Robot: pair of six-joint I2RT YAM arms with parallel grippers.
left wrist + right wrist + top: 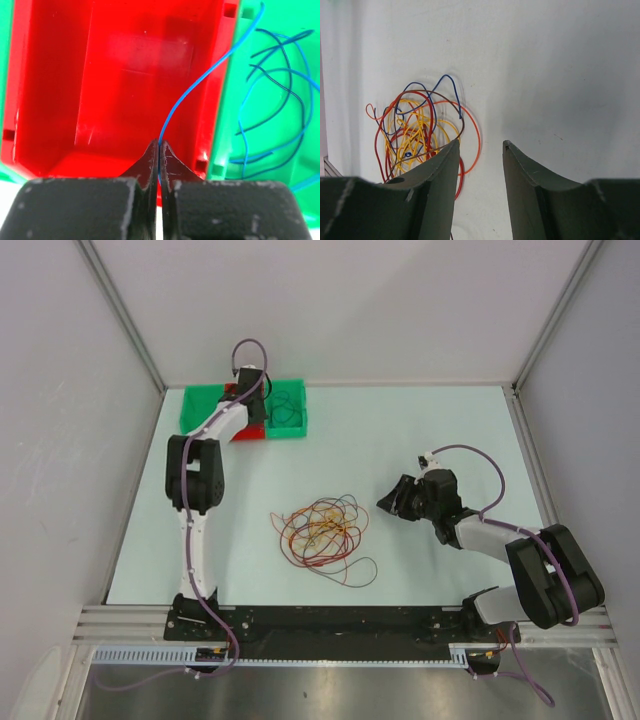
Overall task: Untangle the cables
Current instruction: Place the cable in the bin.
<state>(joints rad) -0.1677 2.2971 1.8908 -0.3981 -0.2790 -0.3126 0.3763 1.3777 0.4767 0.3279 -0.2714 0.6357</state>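
A tangle of cables (322,530) in red, orange, yellow and blue lies in loose loops mid-table; the right wrist view has that tangle (415,130) mostly left of my fingers. My right gripper (393,502) hovers to its right, open (481,144), with a loop of red cable showing between the fingers. Far back left, my left gripper (250,390) hangs above a red bin (60,100). It is shut (159,145) on one thin blue cable (200,85), which arcs up over the bin's wall into the green bin (300,30). Several blue cables (275,100) lie curled in that green bin.
The bins stand in a row at the table's back left: a green one (200,410), the red one (252,433), another green one (295,425). White walls close off the sides and back. A black rail (330,625) with the arm bases runs along the near edge.
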